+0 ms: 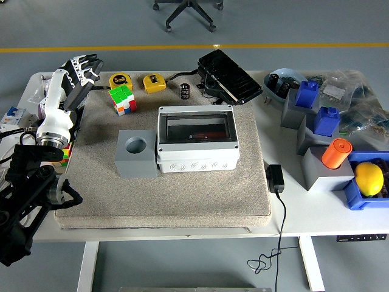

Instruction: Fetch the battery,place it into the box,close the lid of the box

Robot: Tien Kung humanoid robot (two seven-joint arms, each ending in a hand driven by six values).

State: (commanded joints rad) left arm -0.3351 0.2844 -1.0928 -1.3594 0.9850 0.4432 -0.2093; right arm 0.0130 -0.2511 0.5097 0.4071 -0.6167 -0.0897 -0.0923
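Meanwhile, the battery point(185, 91) stands well right of the empty left robot hand point(81, 70).

My left arm point(36, 176) is black jointed metal lower down, with a white cylindrical forearm point(51, 109) and silver wrist ring. Its robot hand point(82, 70) has black fingers with pale knuckle segments; black cables trail alongside.

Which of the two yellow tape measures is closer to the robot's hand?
The left tape measure, beside the cube; the other tape measure sits farther from the left hand.
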